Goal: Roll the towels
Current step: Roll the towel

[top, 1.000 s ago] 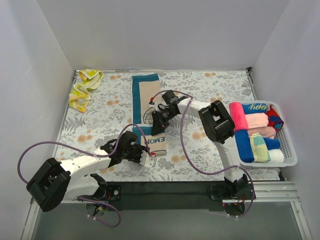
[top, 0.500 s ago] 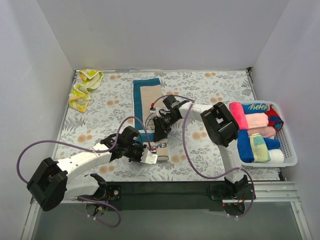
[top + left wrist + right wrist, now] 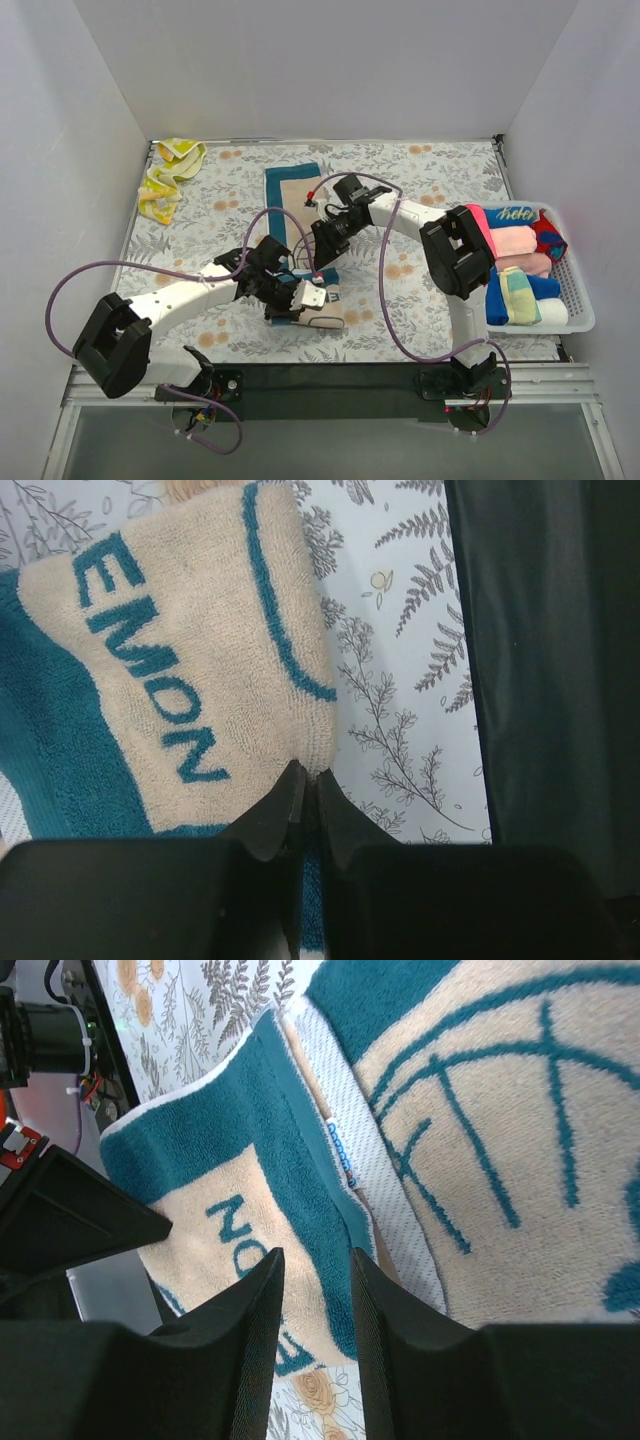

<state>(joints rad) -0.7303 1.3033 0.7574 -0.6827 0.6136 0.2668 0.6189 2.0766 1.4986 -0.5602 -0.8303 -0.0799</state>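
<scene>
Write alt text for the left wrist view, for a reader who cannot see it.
The left hand is pinched shut on the edge of a tan-and-teal towel lettered EMON. The towel fills the upper left; the floral table covering lies to its right, with a dark strip along the right edge.

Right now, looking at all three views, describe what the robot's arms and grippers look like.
Both the left arm and right arm have white tubular links joined by chunky black joint housings, each trailed by a looping purple cable. The left gripper and right gripper have matte black, wedge-shaped fingers.
</scene>
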